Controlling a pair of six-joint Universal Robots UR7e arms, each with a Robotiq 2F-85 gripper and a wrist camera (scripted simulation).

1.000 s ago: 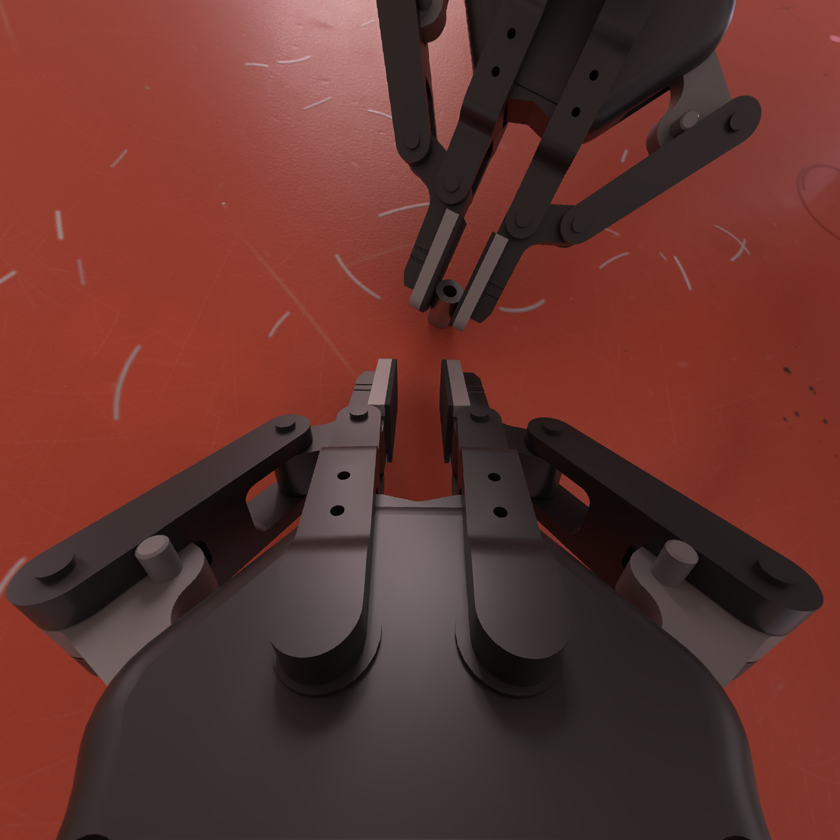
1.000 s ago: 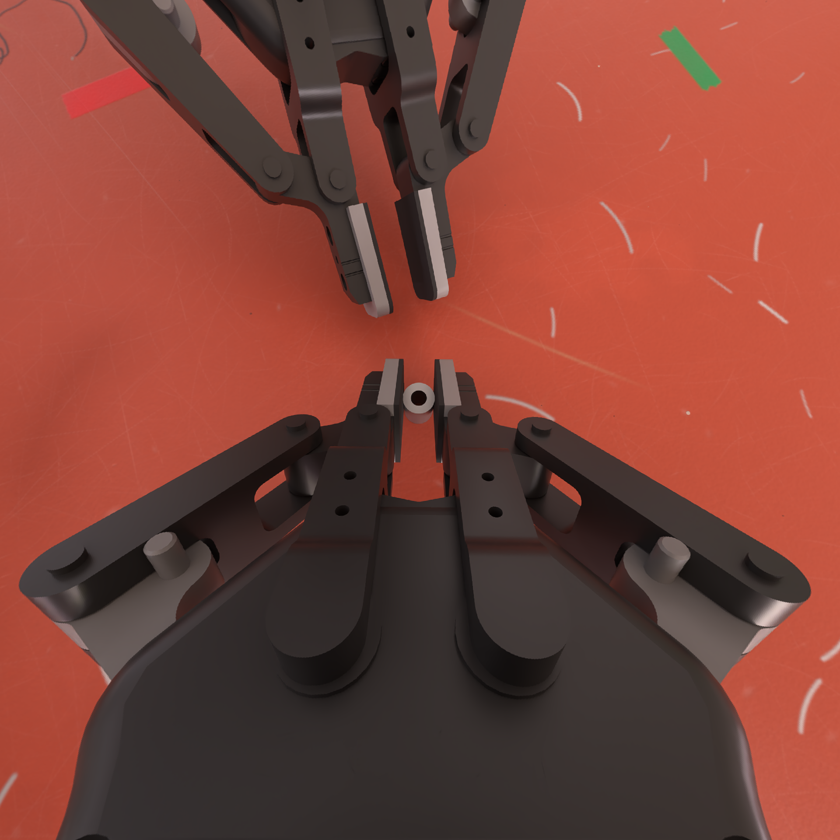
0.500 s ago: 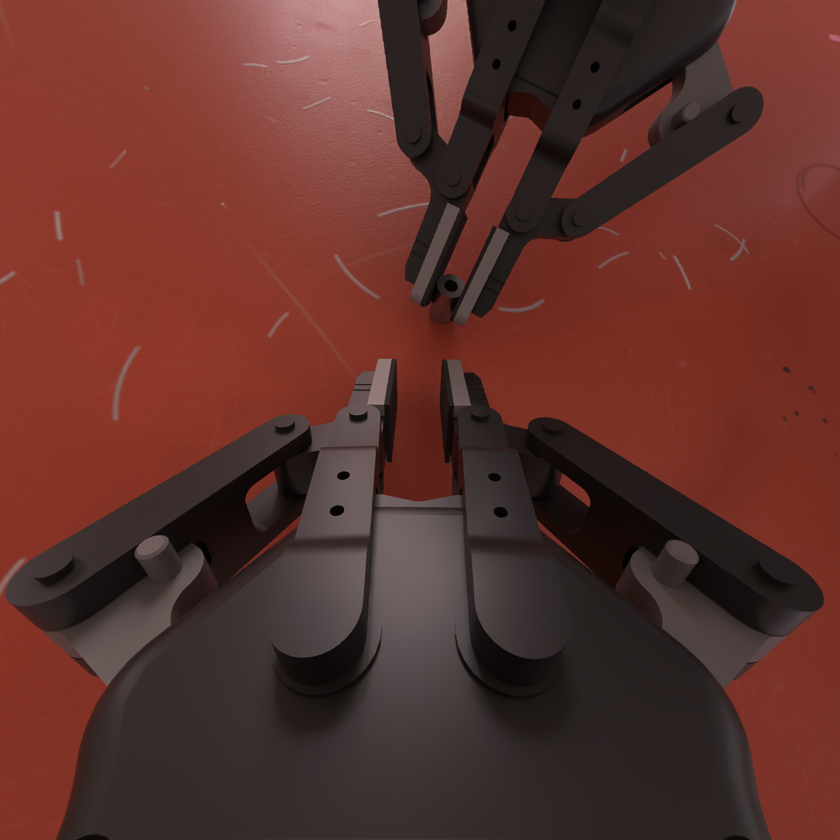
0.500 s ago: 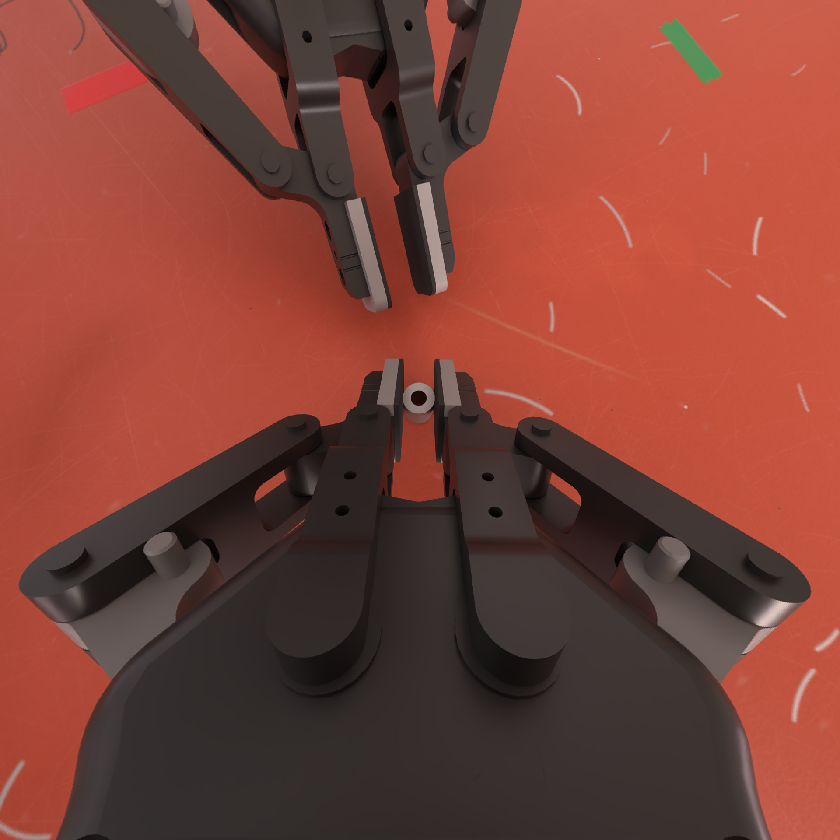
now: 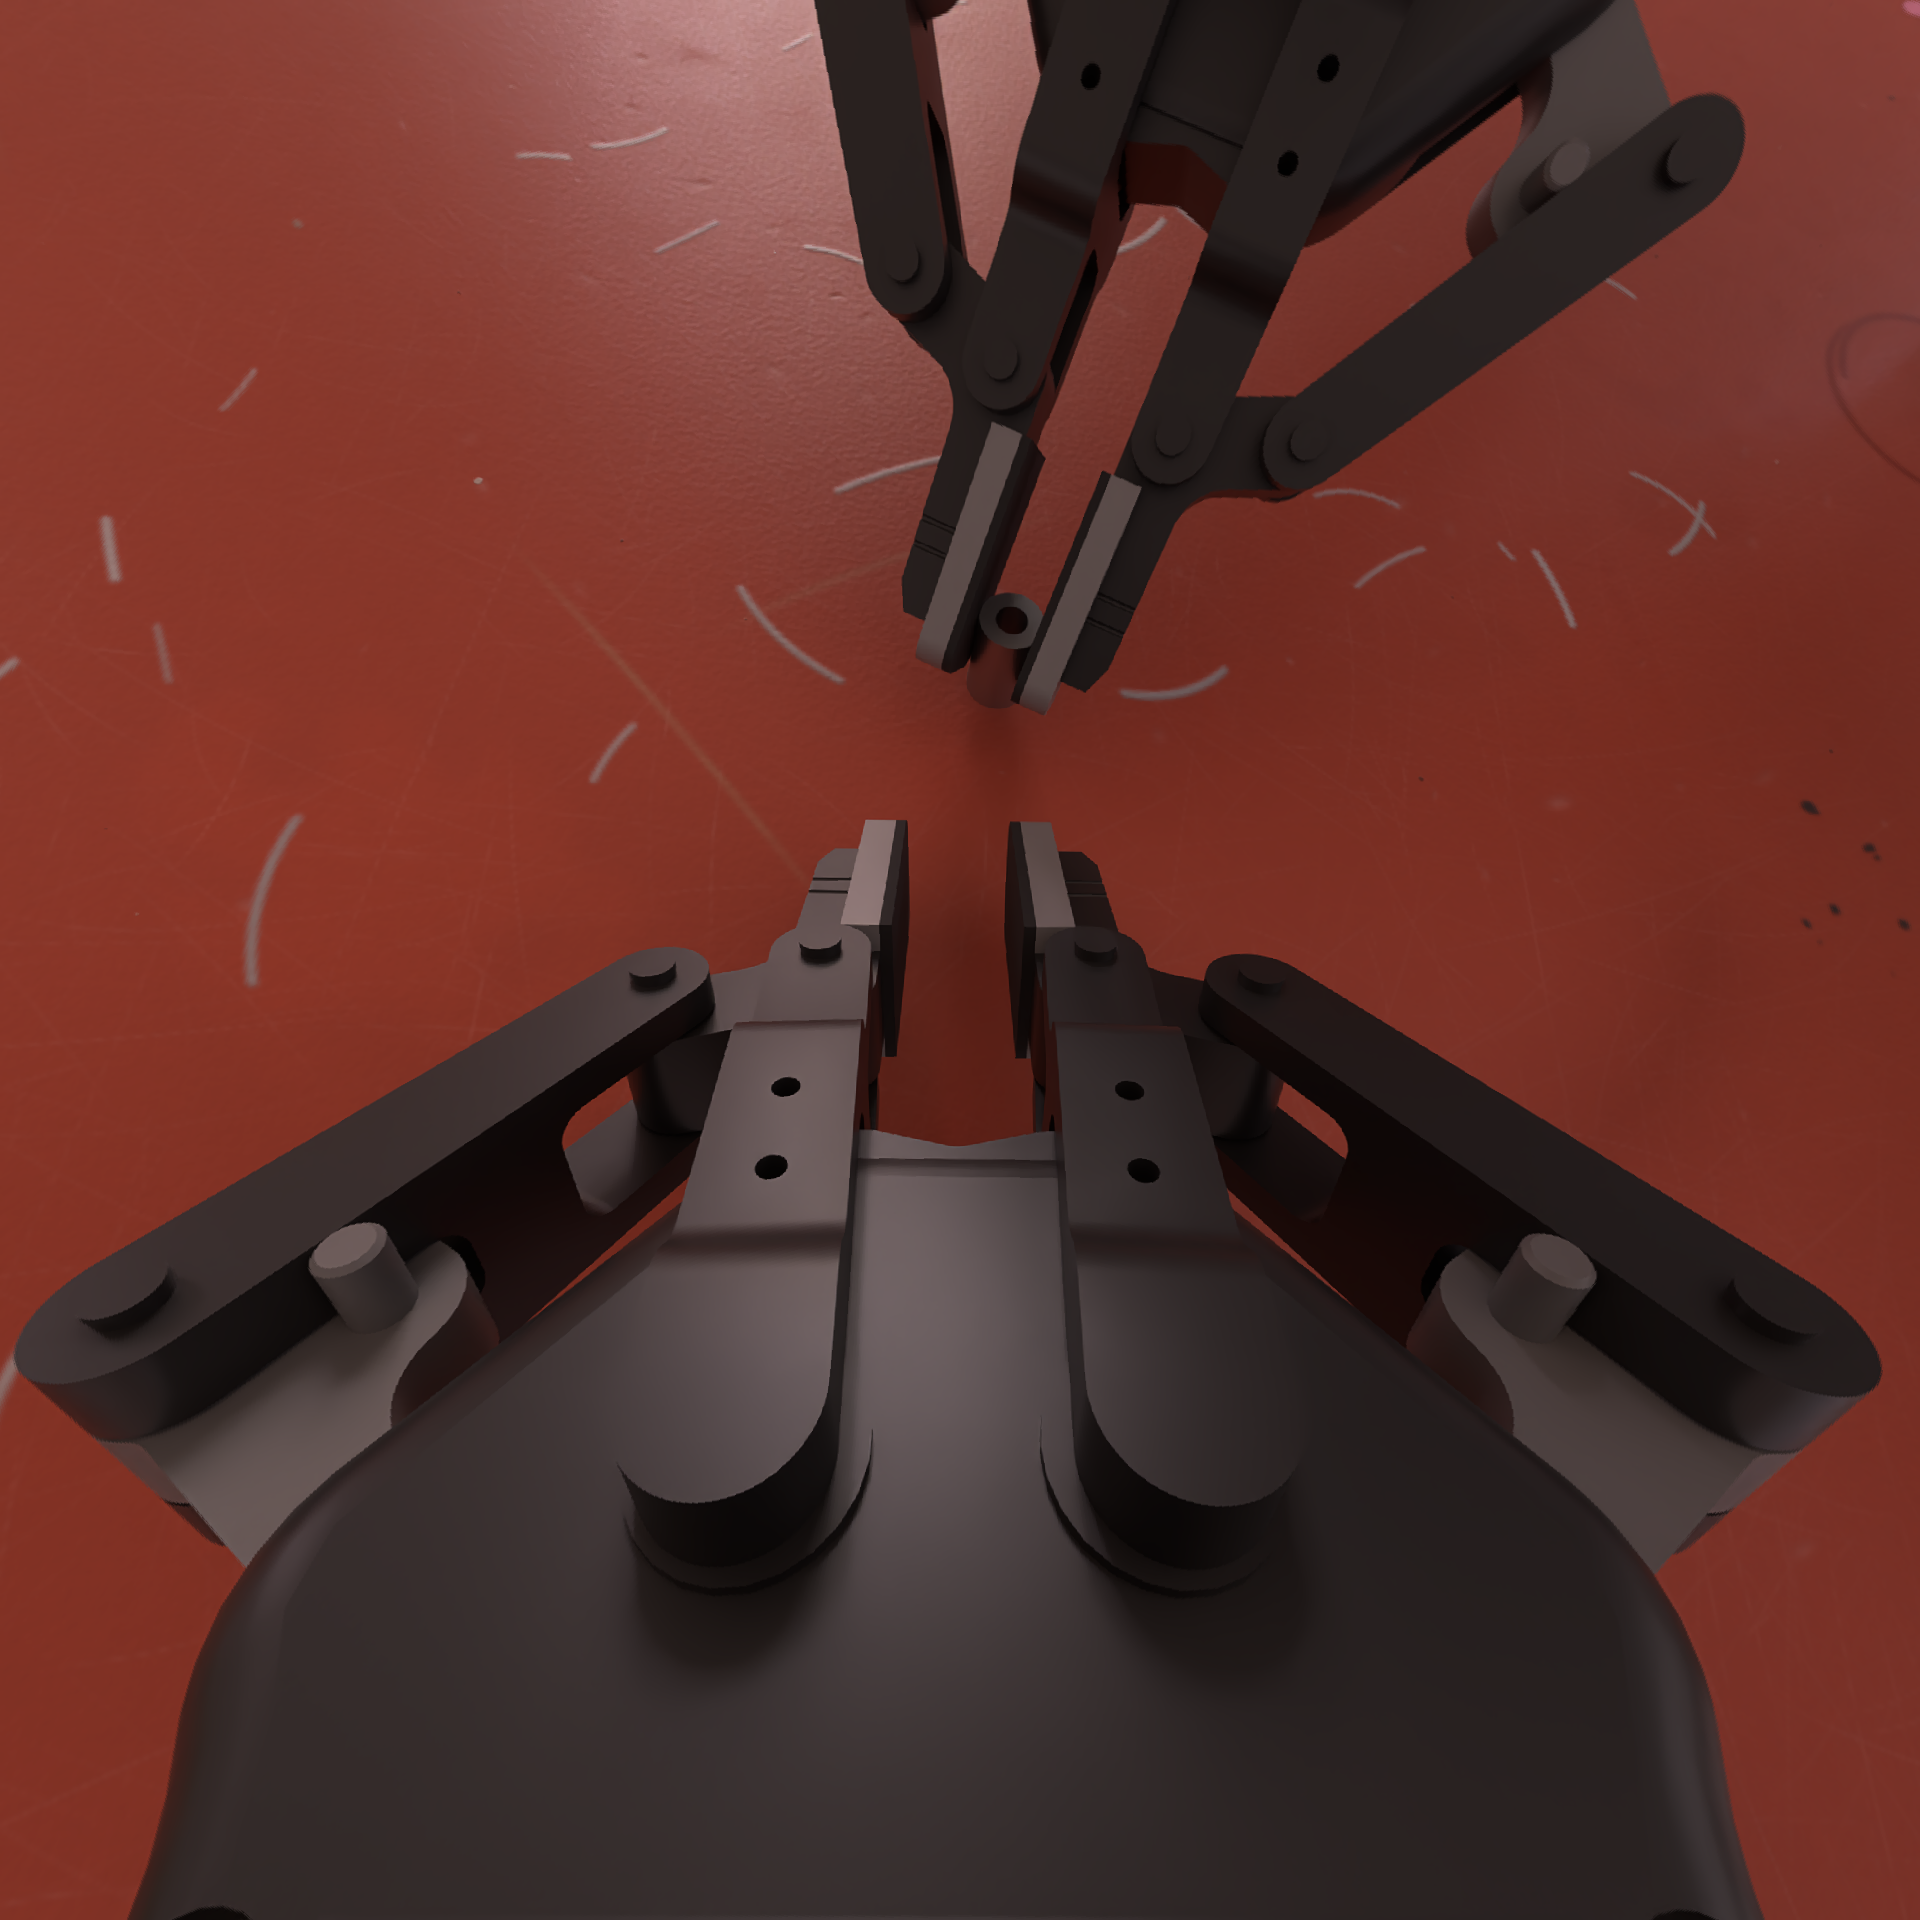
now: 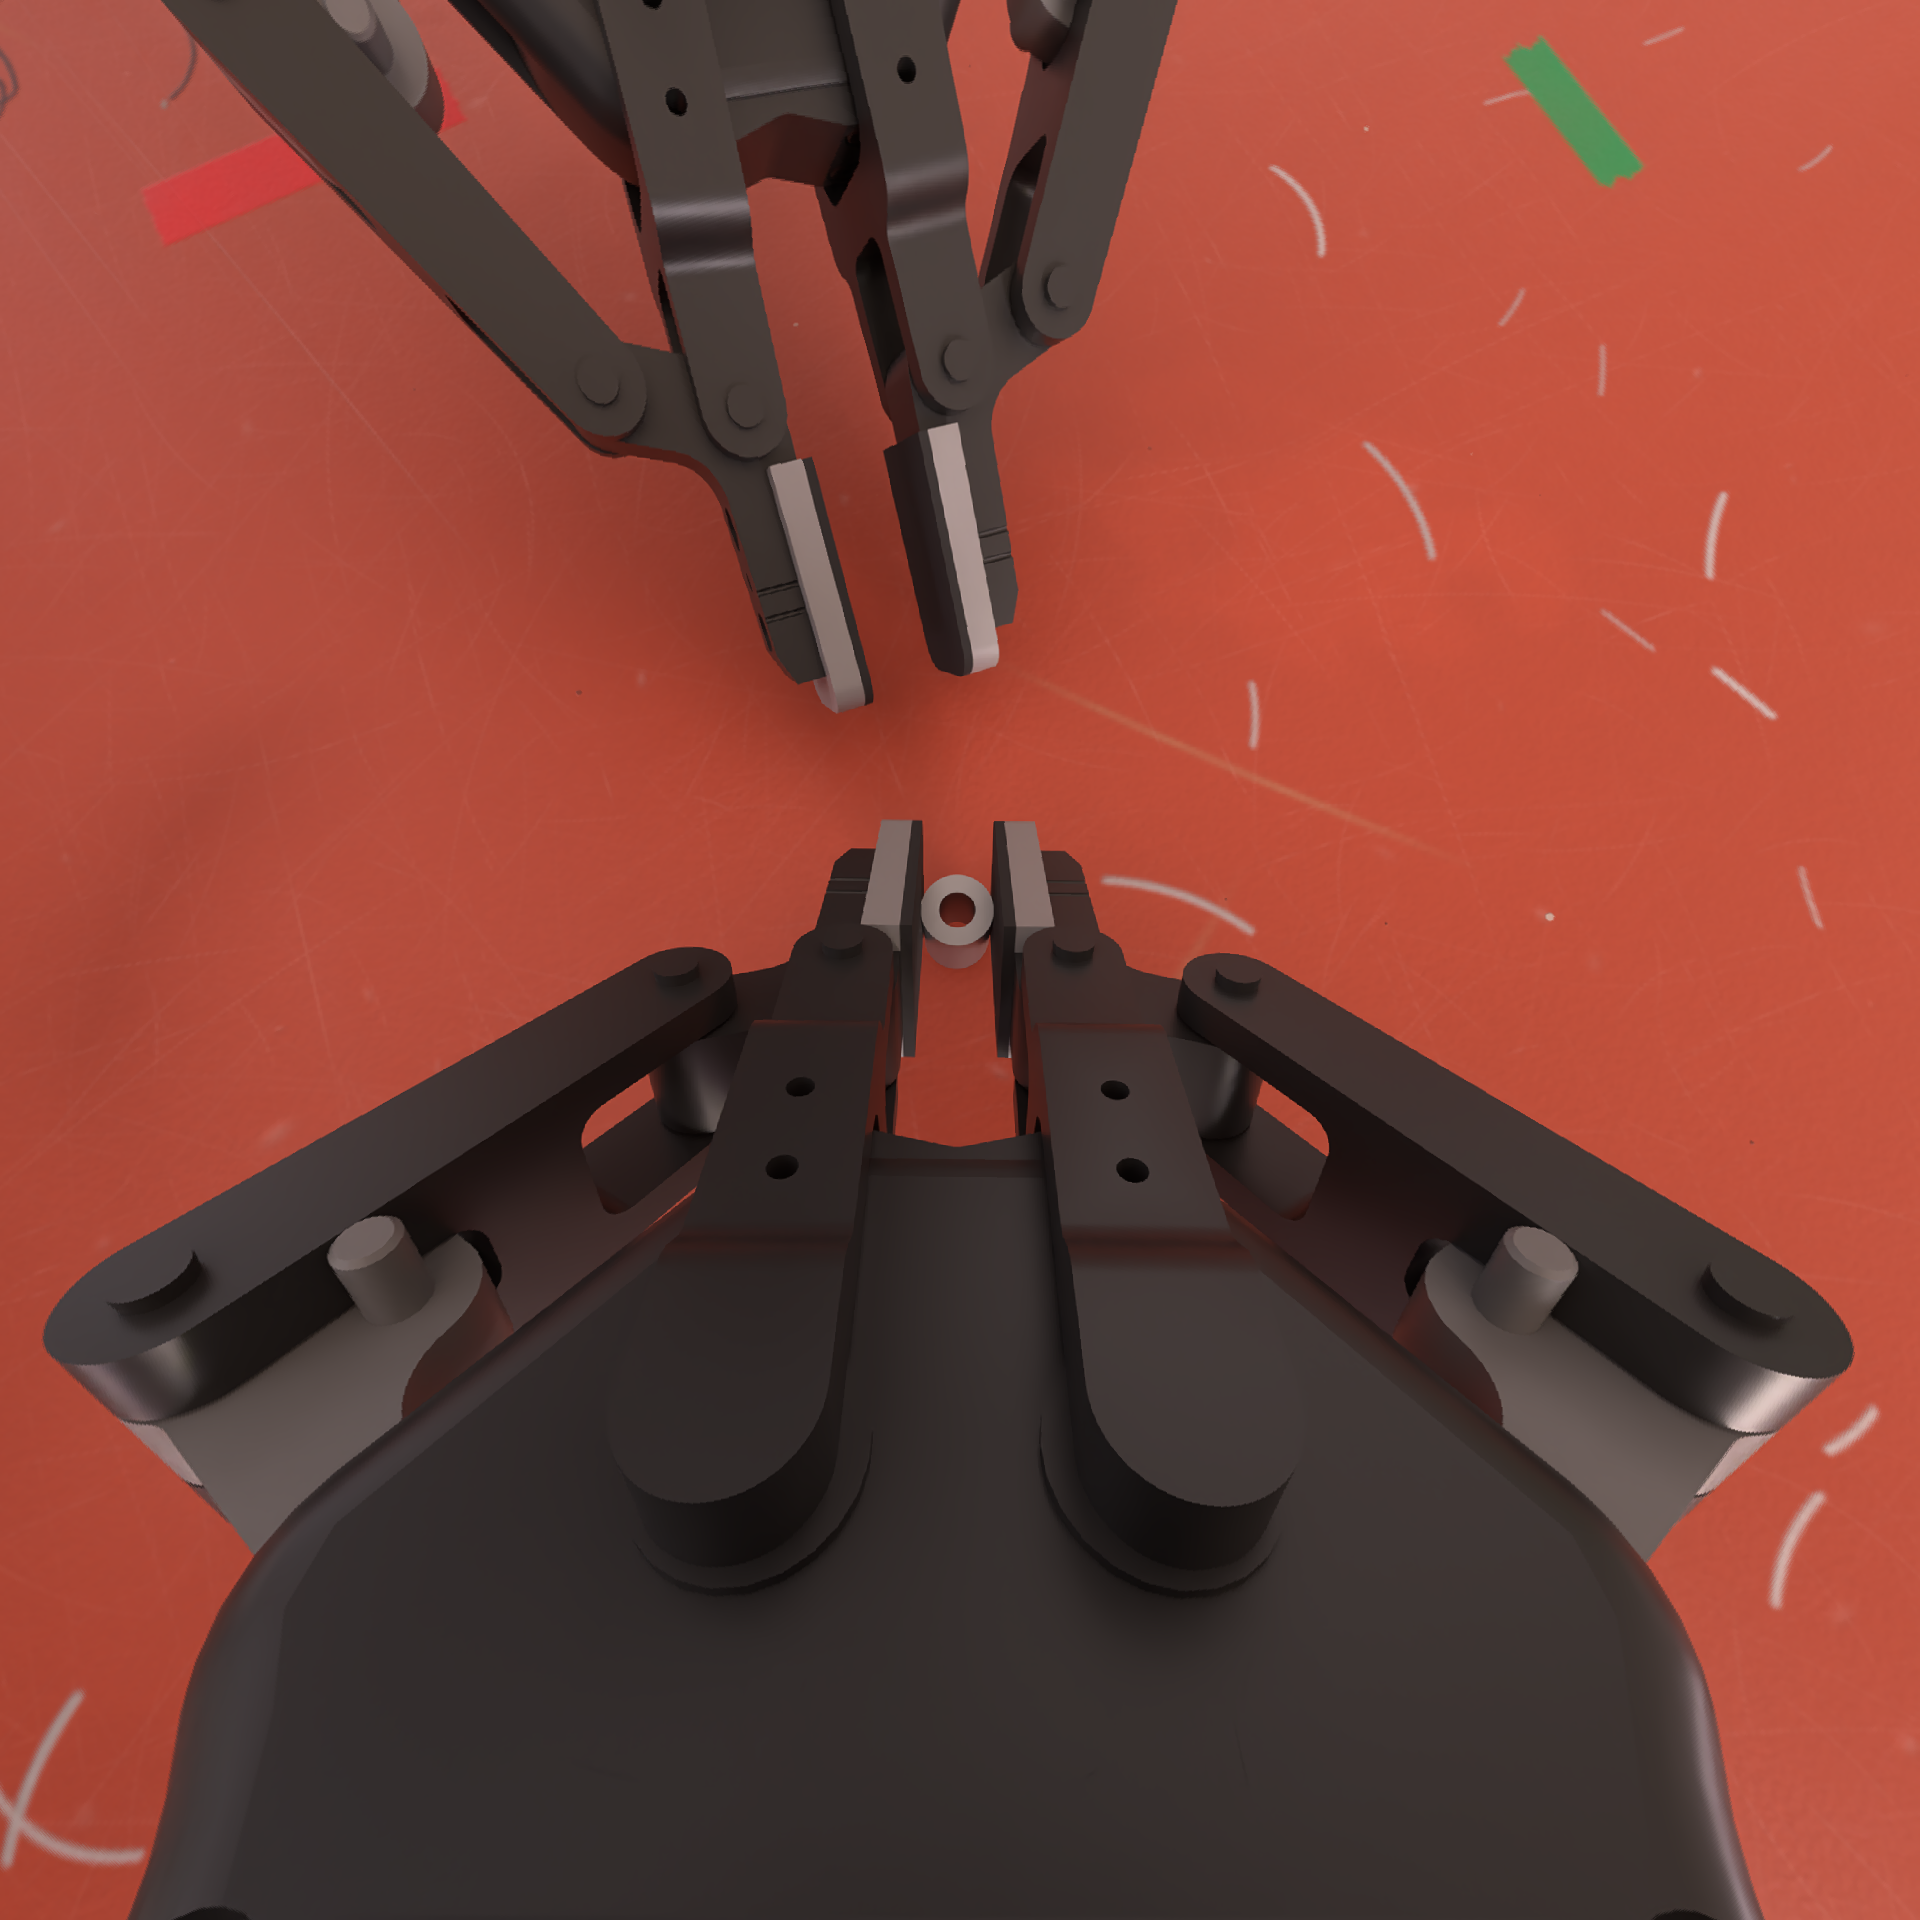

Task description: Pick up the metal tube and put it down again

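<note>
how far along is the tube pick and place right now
Done: the right gripper has shut on the metal tube, which stands upright between its pads. In hand: the lift, though whether the tube's base has left the red table cannot be told. Left: setting it down and letting go. The left gripper is empty, nearby.

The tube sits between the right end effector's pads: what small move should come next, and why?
Probably a short, straight lift by the right end effector. Its pads flank the upright tube closely on both sides, seemingly gripping it, and the tube's base looks near the red table. The left end effector holds nothing and stands apart.
</note>
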